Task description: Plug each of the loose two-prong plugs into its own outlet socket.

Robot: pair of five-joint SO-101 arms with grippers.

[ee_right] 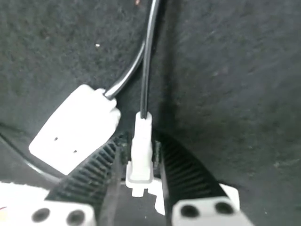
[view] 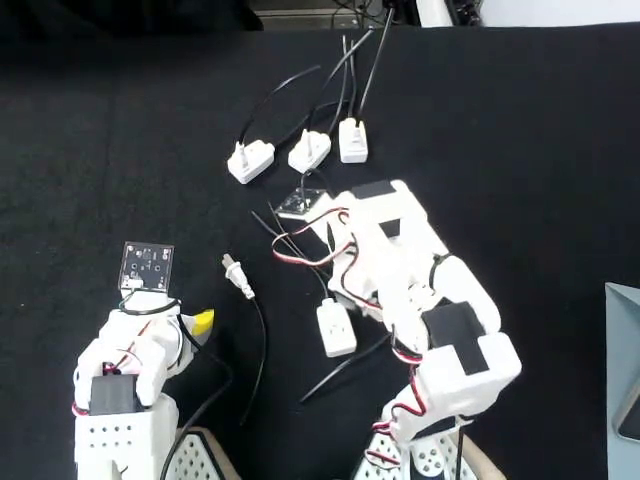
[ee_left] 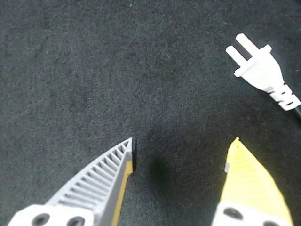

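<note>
Two-prong plug (ee_right: 142, 129) with a black cord (ee_right: 146, 61) sits pinched between the closed jaws of my right pincer (ee_right: 139, 141), a white outlet socket (ee_right: 75, 129) just beside it. The other plug (ee_left: 261, 70) lies on the black counter (ee_left: 94, 70) ahead of my left pincer (ee_left: 183, 140), toward its yellow finger (ee_left: 249, 183); that pincer gapes wide, empty.

High view overlooks table (view: 520, 150); left wrist view (close) seemingly shares loose plug (view: 235, 272).

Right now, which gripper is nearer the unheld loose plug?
Left. The left gripper sits open just short of the loose plug; the right gripper is farther off, clamping another plug.
</note>
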